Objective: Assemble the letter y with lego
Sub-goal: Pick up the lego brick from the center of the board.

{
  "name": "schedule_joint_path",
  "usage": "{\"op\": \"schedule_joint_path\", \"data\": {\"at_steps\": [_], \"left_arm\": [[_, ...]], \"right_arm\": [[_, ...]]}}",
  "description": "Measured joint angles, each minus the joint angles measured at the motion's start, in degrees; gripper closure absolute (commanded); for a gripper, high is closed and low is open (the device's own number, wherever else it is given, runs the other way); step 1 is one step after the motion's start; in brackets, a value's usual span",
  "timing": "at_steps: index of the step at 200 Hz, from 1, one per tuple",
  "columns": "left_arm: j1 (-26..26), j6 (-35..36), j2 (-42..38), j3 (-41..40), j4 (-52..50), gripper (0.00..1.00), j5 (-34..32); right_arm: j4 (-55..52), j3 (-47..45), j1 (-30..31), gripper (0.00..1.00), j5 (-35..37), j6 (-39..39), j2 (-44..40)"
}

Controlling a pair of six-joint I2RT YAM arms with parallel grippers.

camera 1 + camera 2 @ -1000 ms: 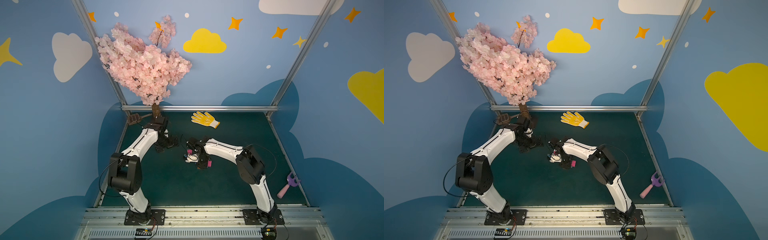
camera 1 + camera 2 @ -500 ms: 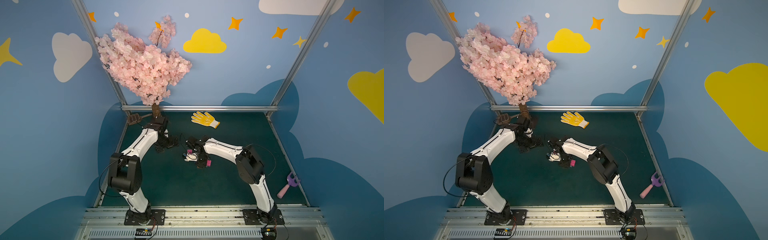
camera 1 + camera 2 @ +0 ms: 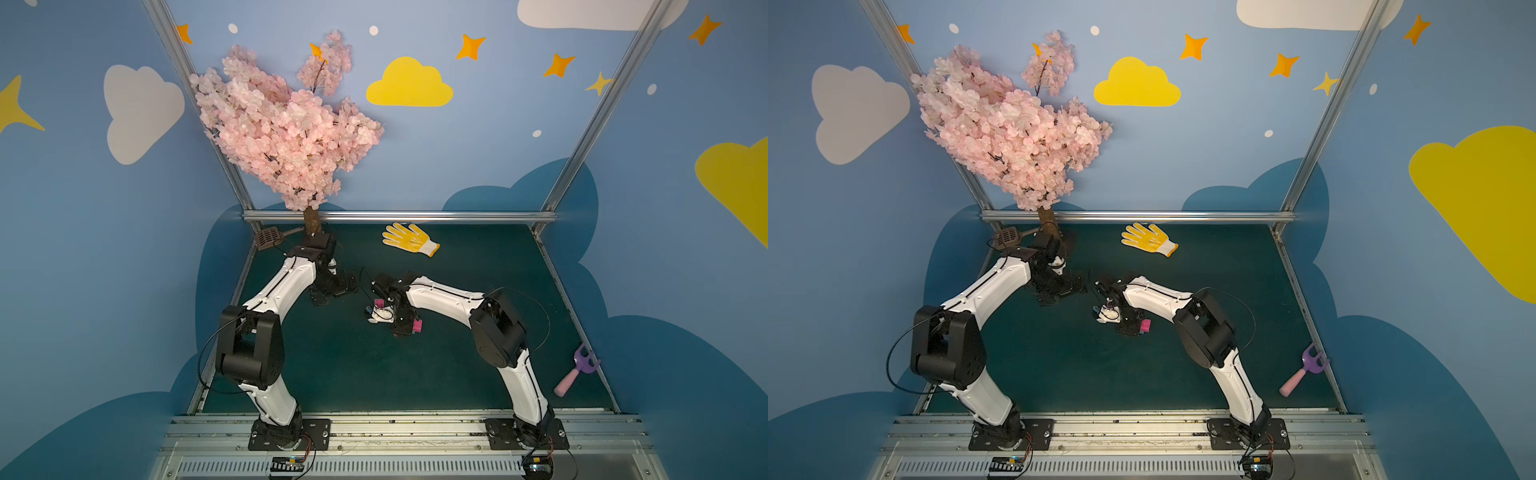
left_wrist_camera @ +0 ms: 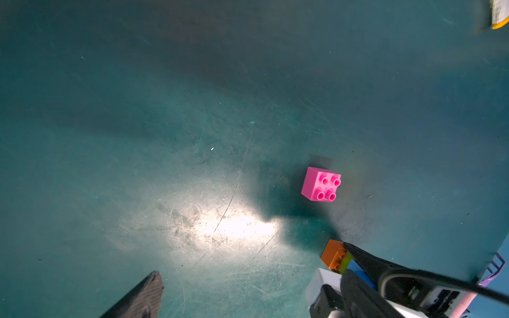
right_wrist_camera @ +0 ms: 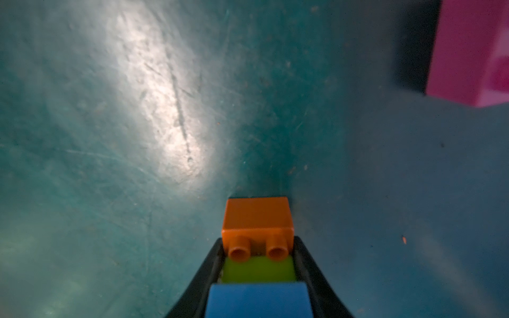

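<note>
Right gripper (image 5: 259,243) is clamped on a joined row of lego bricks (image 5: 259,258) near the middle of the bench (image 5: 110,192). Its black fingers (image 5: 202,278) press the lime green brick (image 5: 259,269) and blue brick (image 5: 257,301) from both sides, and the orange brick (image 5: 257,217) sticks out past the tips. One loose pink brick (image 4: 321,184) sits studs-up on the bench just left of and behind it, apart from the row. Left gripper (image 3: 334,291) hangs wide open at the far left, by the tree trunk (image 3: 311,218).

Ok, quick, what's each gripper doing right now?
Left gripper: open, holding nothing.
Right gripper: shut on the joined orange, lime green and blue studded plastic bricks.
</note>
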Motion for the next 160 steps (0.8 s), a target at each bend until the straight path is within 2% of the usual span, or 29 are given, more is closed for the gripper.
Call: {"op": "schedule_joint_path", "data": {"at_steps": [113,160], "left_arm": [[0.1,0.0,0.0,0.0,0.0,0.0,0.0],[0.1,0.0,0.0,0.0,0.0,0.0,0.0]], "right_arm": [[0.2,0.2,0.0,0.61,-0.8,0.7,0.4],[0.1,0.8,0.0,0.69,-1.2,1.0,0.7]]}}
